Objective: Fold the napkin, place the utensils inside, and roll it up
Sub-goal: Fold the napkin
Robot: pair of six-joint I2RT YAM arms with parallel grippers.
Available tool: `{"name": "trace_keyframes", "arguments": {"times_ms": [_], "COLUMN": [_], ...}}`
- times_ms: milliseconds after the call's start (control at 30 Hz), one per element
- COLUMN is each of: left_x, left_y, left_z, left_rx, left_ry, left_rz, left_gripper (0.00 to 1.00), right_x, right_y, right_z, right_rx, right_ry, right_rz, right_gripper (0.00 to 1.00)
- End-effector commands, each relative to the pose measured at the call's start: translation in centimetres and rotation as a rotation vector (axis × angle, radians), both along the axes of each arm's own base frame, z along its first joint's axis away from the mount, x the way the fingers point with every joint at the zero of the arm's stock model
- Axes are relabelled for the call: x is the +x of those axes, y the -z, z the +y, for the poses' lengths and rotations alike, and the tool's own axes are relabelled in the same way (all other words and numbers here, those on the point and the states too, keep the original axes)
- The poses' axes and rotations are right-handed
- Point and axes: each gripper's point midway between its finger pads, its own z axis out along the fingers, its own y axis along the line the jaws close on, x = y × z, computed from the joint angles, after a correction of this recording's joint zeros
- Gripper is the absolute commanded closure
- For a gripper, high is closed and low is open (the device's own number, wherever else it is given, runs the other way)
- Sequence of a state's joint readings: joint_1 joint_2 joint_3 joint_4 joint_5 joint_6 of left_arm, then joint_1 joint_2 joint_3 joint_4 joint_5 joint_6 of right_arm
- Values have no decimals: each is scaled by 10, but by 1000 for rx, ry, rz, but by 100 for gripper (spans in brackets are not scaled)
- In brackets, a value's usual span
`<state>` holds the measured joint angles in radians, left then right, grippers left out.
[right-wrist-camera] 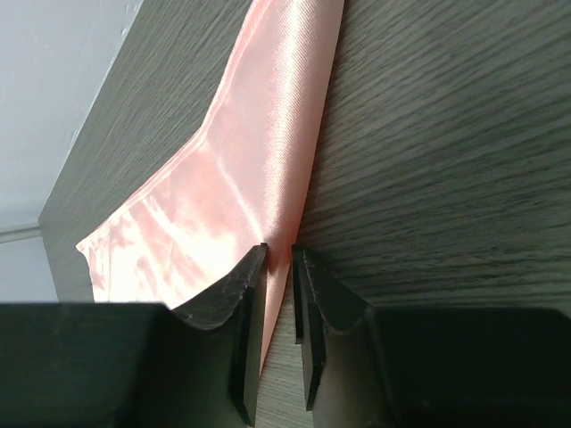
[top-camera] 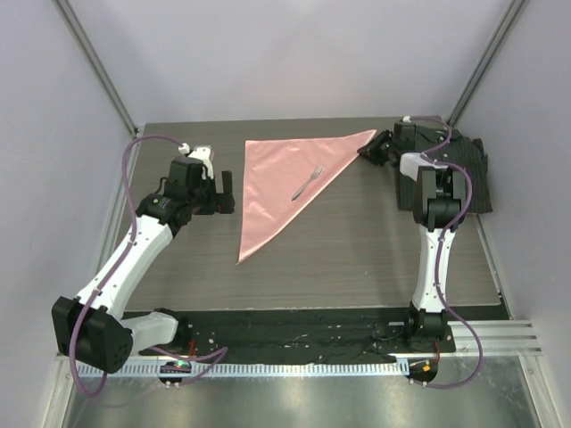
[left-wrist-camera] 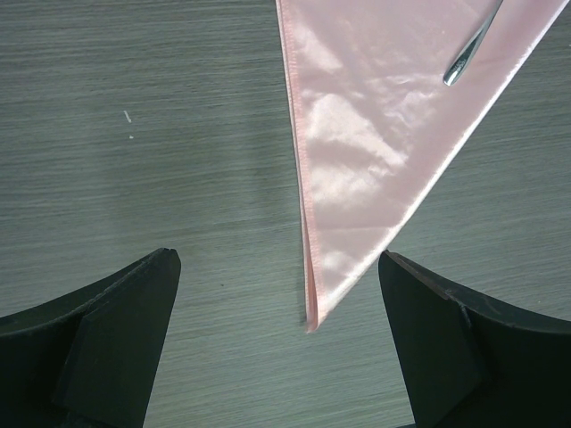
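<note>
Bearing the napkin (top-camera: 277, 178), woodgrain table (top-camera: 357, 259) meets pale walls (top-camera: 285, 53).

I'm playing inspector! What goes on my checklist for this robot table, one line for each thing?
Surface: grey wood-grain table, with a black mat along its near edge.
Job's things: pink napkin folded into a triangle, lying flat; silver fork lying on it near the long edge.
Clutter: dark striped shirt at the far right, under the right arm.
Grippers: left gripper open, left of the napkin, holding nothing; right gripper at the napkin's far right corner, jaws almost together with cloth between them; a firm pinch cannot be told.
Cables: purple cables loop along each arm, clear of the napkin.
Surroundings: pale walls, metal frame posts.
</note>
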<state>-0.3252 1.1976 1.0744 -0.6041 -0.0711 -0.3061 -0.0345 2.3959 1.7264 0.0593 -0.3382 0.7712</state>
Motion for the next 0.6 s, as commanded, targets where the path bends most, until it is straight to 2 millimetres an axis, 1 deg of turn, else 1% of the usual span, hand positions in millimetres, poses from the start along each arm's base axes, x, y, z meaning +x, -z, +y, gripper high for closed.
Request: {"name": "trace_keyframes", "arguments": {"times_ms": [0,100,133,233,333,367,467,567], "left_x": [3,3,3,2,2,2,1,2], "left_y": [-10,-10,-11,-12,-14,-13,-16,-17], "left_z": [3,2,2,2,2,2,2,3], "left_rx": [5,3,1,1,-1,1,-1,1], "left_ry": [-3,2,3,5,6,7,6,5], "left_rz": [-33,-34,-38,-43,-49,-46,-55,-62], "left_gripper": [0,0,0,0,0,0,0,0], "right_x": [-21,-23,-21,-23,-18,-19,-20,-24], "right_y": [46,48,45,48,46,46,45,38], "right_z": [-5,-2,0,5,8,9,13,17], "right_rx": [-64,-54,-47,-17,-2,2,9,6], "right_ry": [-5,-23,-30,-47,-60,-62,-75,-84], "right_rz": [138,138,119,119,92,92,87,74], "right_gripper": [75,74,77,83,93,99,99,99]}}
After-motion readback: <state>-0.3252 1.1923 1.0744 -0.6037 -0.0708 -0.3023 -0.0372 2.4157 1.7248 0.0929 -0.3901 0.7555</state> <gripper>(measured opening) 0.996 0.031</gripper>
